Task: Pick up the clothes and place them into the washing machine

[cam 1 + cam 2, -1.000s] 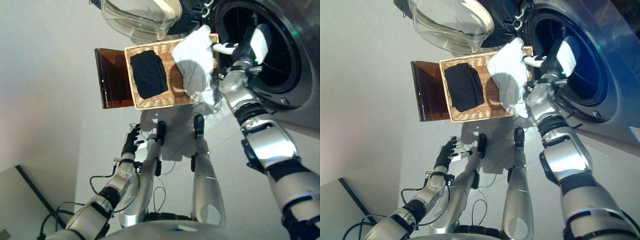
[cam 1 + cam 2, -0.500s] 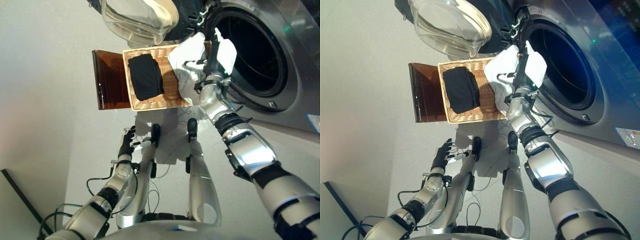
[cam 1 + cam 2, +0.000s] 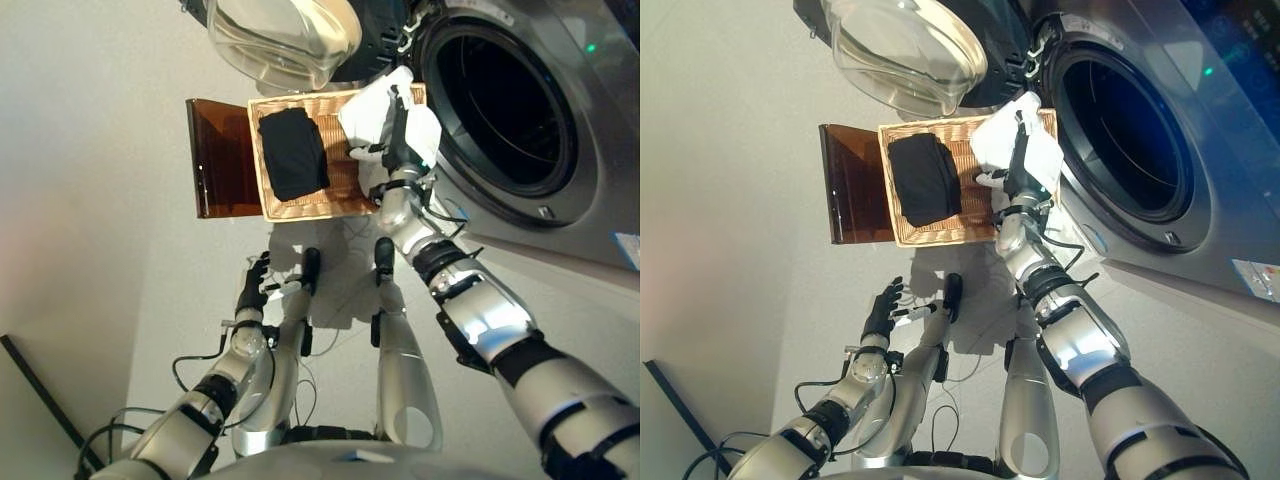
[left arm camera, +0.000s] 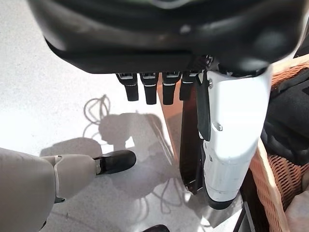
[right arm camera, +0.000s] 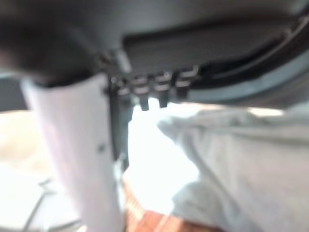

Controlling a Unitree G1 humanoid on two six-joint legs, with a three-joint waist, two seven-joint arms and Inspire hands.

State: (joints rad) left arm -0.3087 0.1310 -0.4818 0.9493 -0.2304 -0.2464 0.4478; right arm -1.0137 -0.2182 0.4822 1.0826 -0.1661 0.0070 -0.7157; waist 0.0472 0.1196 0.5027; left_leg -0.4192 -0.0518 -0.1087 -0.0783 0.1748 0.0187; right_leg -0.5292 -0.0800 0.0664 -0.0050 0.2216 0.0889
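A wicker basket (image 3: 312,208) stands on the floor in front of the washing machine's open drum (image 3: 500,100). A black garment (image 3: 293,152) lies in its left half. A white garment (image 3: 365,112) is heaped on the basket's end nearest the machine. My right hand (image 3: 396,135) is over the white garment with straight fingers pointing away from me, open; its wrist view shows the white garment (image 5: 241,159) just past the fingers (image 5: 150,96). My left hand (image 3: 255,286) hangs low near the floor, open and empty, short of the basket (image 4: 268,183).
The machine's glass door (image 3: 280,35) is swung open above the basket's far side. A brown translucent lid (image 3: 222,158) lies flat against the basket's left end. Grey floor spreads to the left.
My right hand has come back from the drum's mouth leftward to the white garment on the basket. The left hand has stayed where it was.
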